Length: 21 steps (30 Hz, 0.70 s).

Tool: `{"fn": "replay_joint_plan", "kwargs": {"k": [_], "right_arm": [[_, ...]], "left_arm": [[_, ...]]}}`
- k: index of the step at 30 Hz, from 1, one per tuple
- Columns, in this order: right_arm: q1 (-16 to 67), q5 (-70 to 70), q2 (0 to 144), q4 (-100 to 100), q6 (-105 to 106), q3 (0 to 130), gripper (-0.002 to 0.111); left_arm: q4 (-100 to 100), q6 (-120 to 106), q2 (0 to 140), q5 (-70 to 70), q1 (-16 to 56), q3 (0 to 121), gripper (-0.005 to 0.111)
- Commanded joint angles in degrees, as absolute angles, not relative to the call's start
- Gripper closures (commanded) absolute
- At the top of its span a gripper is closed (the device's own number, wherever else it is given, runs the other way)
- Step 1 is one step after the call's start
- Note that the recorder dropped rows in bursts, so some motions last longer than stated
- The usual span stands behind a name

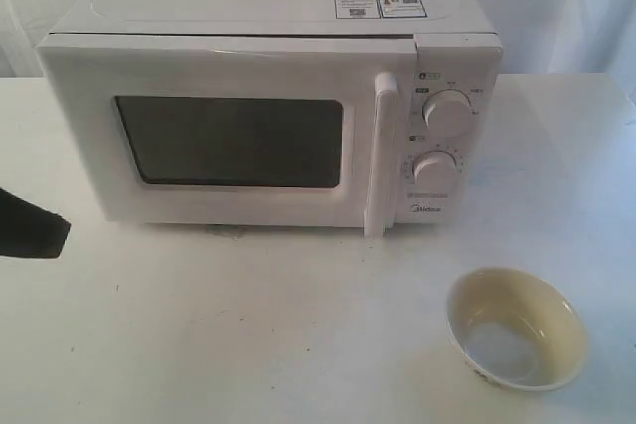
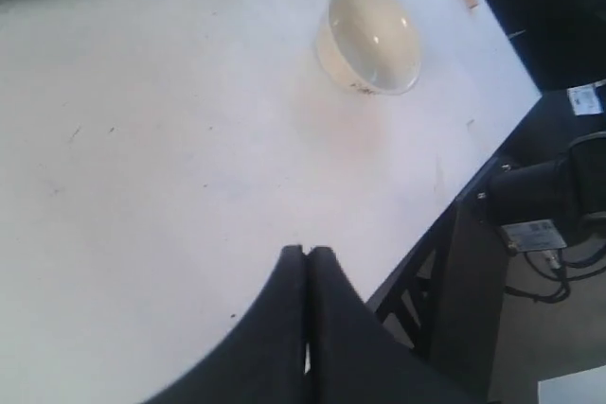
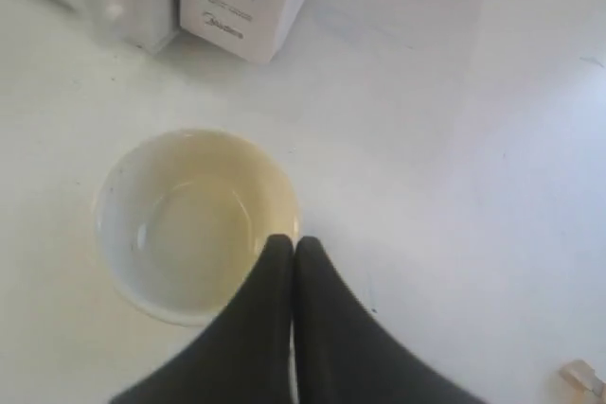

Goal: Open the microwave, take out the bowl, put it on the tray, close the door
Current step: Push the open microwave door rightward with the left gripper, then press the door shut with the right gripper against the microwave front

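Note:
The white microwave (image 1: 268, 96) stands at the back of the table, and its door (image 1: 229, 141) with the dark window and bar handle (image 1: 383, 151) lies against its front. The bowl (image 1: 517, 340), cream-yellow inside, sits upright on the bare table at the front right, well clear of the microwave. My right gripper (image 3: 294, 240) is shut and empty, its tips high above the table. It is outside the exterior view. My left gripper (image 2: 307, 251) is shut and empty over the table's left side (image 1: 60, 228), far from the bowl (image 2: 371, 35). The tray is out of view.
Two round knobs (image 1: 449, 112) (image 1: 435, 168) sit to the right of the handle. The table's edge runs close to my left gripper, with a dark frame and cables (image 2: 530, 215) beyond it. A small tan piece (image 3: 585, 377) lies on the table near the bowl.

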<state>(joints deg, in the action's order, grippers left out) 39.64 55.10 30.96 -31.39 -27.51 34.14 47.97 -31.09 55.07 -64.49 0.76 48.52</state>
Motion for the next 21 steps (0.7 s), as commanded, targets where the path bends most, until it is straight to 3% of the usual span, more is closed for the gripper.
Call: {"fn": "replay_joint_plan", "kwargs": {"k": [1, 6, 9, 15, 21], "right_arm": [[39.29, 42.68, 30.76, -23.56, -24.19, 33.85, 0.108], [39.41, 20.2, 37.01, -0.7, -1.24, 32.12, 0.108], [40.36, 12.48, 50.27, 7.28, 8.29, 32.96, 0.108], [42.23, 25.98, 54.08, 4.86, 13.11, 43.15, 0.108], [42.23, 23.86, 52.98, 6.38, 13.19, 48.75, 0.108]], "left_arm": [[46.56, -31.33, 54.61, -69.96, 0.76, 48.7, 0.107], [46.56, -33.5, 54.61, -69.12, 0.76, 48.7, 0.107], [46.26, -34.6, 54.86, -57.7, 0.76, 48.7, 0.107], [49.01, -39.03, 63.38, -59.87, 0.76, 48.7, 0.107], [78.37, -71.17, 70.09, -44.99, 0.76, 48.7, 0.107]]}}
